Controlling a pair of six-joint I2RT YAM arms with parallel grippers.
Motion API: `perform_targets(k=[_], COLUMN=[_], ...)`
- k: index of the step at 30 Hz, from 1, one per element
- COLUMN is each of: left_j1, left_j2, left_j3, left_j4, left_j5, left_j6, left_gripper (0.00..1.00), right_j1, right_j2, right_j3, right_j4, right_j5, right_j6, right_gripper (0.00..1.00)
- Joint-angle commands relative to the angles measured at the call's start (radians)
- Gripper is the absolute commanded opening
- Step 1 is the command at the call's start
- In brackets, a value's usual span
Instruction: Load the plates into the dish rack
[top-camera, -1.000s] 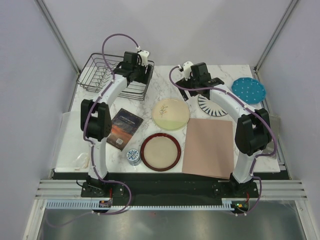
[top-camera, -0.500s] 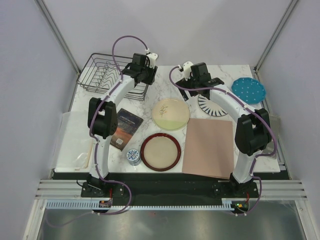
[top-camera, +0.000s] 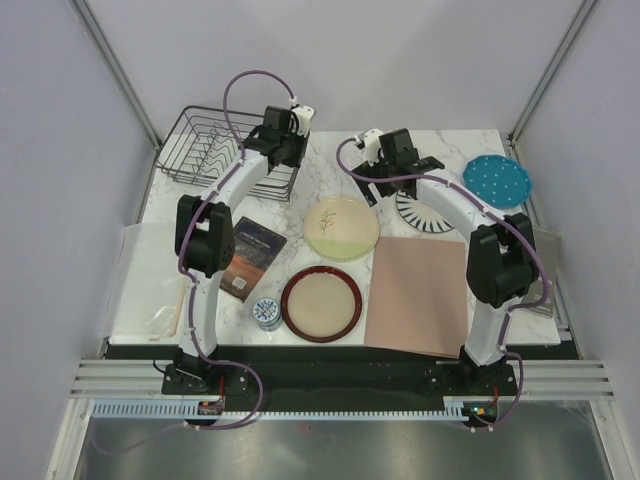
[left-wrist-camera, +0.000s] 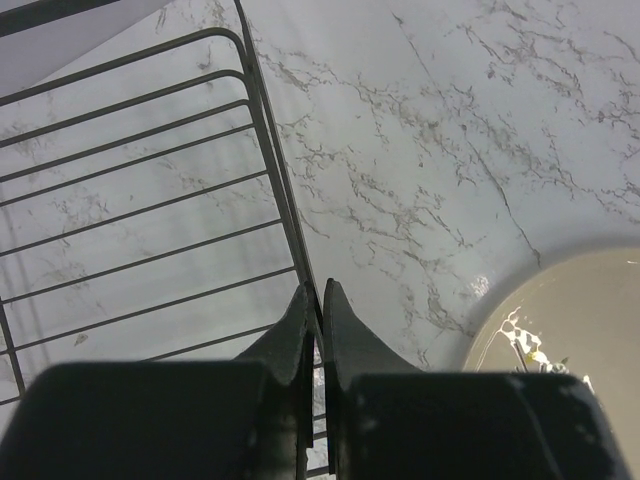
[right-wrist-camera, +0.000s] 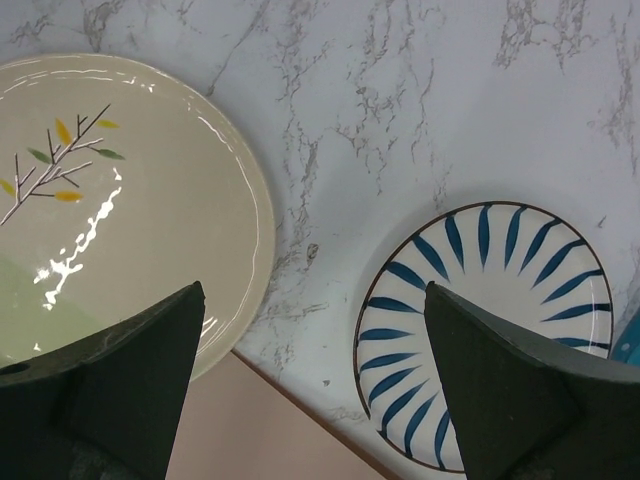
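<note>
The black wire dish rack stands at the table's back left. My left gripper is at its right side, and in the left wrist view it is shut on the rack's rim wire. The sprig plate lies mid-table, and its edge shows in the left wrist view. The striped plate lies to its right. My right gripper hovers open above the gap between them, holding nothing. The red-rimmed plate sits near the front. The teal dotted plate is at the back right.
A pink mat covers the front right of the marble table. A dark booklet and a small patterned cup lie front left. White walls and frame posts close in the back and sides.
My left gripper moved right from over the rack to its right rim and shut on the wire. The right arm shifted only slightly.
</note>
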Motion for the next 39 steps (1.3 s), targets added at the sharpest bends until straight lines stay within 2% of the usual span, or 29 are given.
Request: perform_targets(k=[1,5,9,13,18,28,33,39], left_j1=[-0.028,-0.034,-0.034,-0.035,-0.041,-0.04,-0.041,-0.052], left_j2=[-0.057,-0.101,-0.129,-0.15,-0.149,-0.091,-0.095,-0.103], left_j3=[-0.008,-0.02,-0.022,-0.033,-0.049,0.012,0.003,-0.026], left_j4=[0.016,0.0,-0.009,-0.014,-0.014,0.068,0.129,0.215], left_j5=[0.021,0.016,-0.003,-0.013,-0.037,-0.071,-0.057,0.047], left_j6=[0.044,0.046,0.041,0.075,0.156,0.215,0.228,0.241], left_gripper=[0.02,0.02,0.02,0.02,0.02,0.02,0.02,0.02], right_j1=[-0.015,-0.032,-0.035,-0.035,-0.035,-0.023,0.009,0.067], right_j2=[0.001,0.062,0.196,0.311,0.357,0.389,0.348,0.297], right_j3=[0.017,0.031,0.161,0.24,0.283,0.263,0.166,0.068], right_j4=[-0.019,-0.062,-0.158,-0.177,-0.2,-0.366,-0.375,-0.372], right_j5=[-0.106,-0.251,-0.332,-0.341,-0.338,-0.541,-0.561,-0.556], right_j6=[-0.05,-0.087,-0.094,-0.081,-0.106,-0.228,-0.279,-0.31], right_gripper=[0.98,0.97,0.9,0.88,0.87,0.83,0.82,0.8])
